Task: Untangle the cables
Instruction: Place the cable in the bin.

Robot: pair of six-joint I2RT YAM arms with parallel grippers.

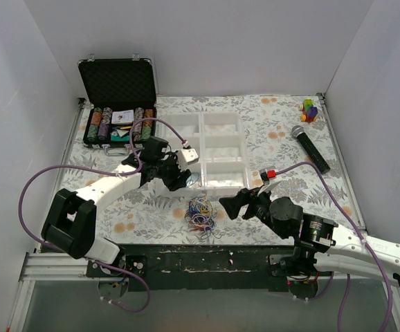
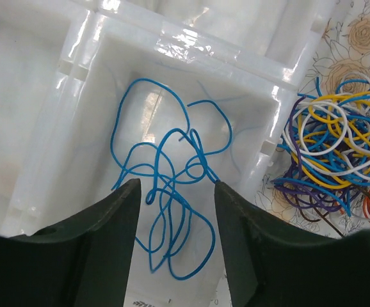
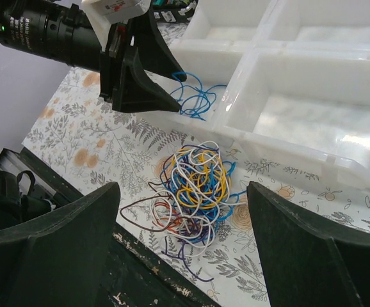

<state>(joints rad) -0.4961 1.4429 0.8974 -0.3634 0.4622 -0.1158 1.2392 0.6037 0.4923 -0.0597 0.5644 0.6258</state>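
Note:
A fist-sized tangle of cables [image 1: 201,213] in blue, yellow, white, purple and red lies on the floral cloth near the front edge, also in the left wrist view [image 2: 338,134] and the right wrist view [image 3: 198,185]. Loose blue cables lie curled in the near-left compartment of the white tray [image 1: 221,135], free of the fingers. My left gripper [image 1: 176,176] hovers just over them, jaws apart [image 2: 176,185]. My right gripper [image 1: 238,204] stands wide open just right of the tangle, which shows between its fingers [image 3: 182,192].
An open black case [image 1: 117,104] with poker chips stands at the back left. A black microphone [image 1: 311,147] and a small colourful toy [image 1: 310,109] lie at the back right. The table's dark front edge [image 3: 140,268] runs close under the tangle.

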